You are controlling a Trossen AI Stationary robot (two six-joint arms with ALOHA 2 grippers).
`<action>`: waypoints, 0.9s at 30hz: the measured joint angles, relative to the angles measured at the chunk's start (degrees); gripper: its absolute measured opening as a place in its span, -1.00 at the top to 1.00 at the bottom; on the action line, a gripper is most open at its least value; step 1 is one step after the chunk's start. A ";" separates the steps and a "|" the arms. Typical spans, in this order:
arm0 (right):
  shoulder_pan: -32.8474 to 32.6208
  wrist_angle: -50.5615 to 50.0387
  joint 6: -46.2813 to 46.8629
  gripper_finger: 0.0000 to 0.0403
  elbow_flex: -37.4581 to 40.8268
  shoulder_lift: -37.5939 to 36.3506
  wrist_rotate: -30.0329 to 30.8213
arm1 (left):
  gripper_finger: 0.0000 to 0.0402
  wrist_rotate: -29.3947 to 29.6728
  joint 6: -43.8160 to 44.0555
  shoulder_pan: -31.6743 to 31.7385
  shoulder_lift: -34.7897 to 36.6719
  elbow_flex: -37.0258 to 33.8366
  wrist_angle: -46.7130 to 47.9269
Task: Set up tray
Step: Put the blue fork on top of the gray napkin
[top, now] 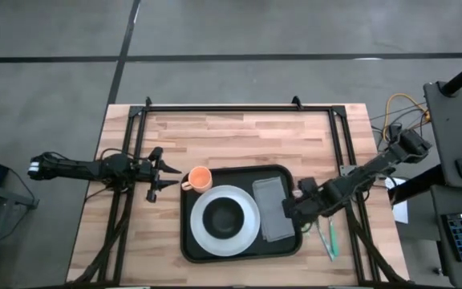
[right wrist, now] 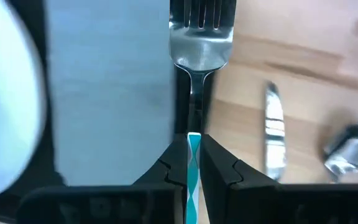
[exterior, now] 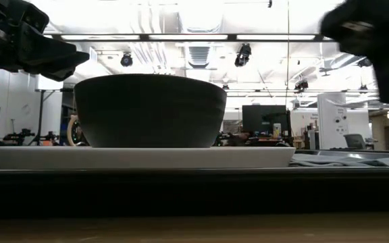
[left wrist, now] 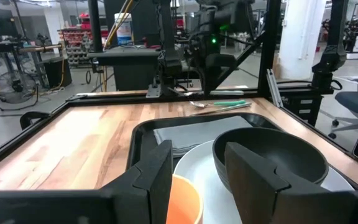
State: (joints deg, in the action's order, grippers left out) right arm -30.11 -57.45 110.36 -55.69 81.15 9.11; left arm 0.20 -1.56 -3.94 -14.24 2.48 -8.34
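Tray: the tray (top: 191,241) lies on the worktop (top: 239,136), between the two end effectors; it already carries a white plate (top: 247,233) with a dark bowl (top: 224,215) on it, and a grey napkin (top: 273,210) beside the plate.
Right end effector: the right end effector (right wrist: 193,163) is clamped on a fork (right wrist: 194,43) by its teal handle, with the fork head over the tray rim, just at the edge of the napkin.
Left end effector: the left end effector (top: 160,174) waits at the other side of the tray, fingers apart and holding nothing, with an orange cup (top: 200,178) just in front of it.
Remaining cutlery: a knife (right wrist: 275,134) and a spoon (right wrist: 348,149) lie on the worktop beside the right end effector, outside the tray.
Step, as I judge: placing the fork next to the napkin.
Risk: the grip is thin and on the handle only, so the fork can turn or slip; if released here, it may rest on the rim and slide out, or push the napkin out of place.
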 joint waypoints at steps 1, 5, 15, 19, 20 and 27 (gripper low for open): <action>0.86 0.12 -1.53 0.94 -1.03 0.80 0.09 | 0.35 -0.01 0.00 0.02 0.00 0.00 0.02; 4.25 0.00 -8.60 0.94 -5.34 5.45 0.94 | 0.35 0.02 0.01 0.01 0.00 0.00 0.01; 9.91 -0.50 -21.44 0.94 -16.31 18.40 2.63 | 0.35 0.00 0.00 0.01 0.00 0.00 0.01; 10.66 -0.34 -24.65 0.94 -19.77 23.65 2.23 | 0.35 0.00 0.00 0.02 0.00 0.00 0.02; 10.76 -0.17 -25.04 0.94 -20.63 24.72 1.97 | 0.35 0.00 0.00 0.02 0.00 0.00 0.02; 11.09 0.93 -26.18 0.94 -24.54 29.75 2.22 | 0.35 0.00 0.00 0.01 0.00 0.00 0.00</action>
State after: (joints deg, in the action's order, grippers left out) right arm -19.03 -56.53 84.18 -80.23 110.90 11.33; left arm 0.20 -1.56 -3.93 -14.24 2.48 -8.34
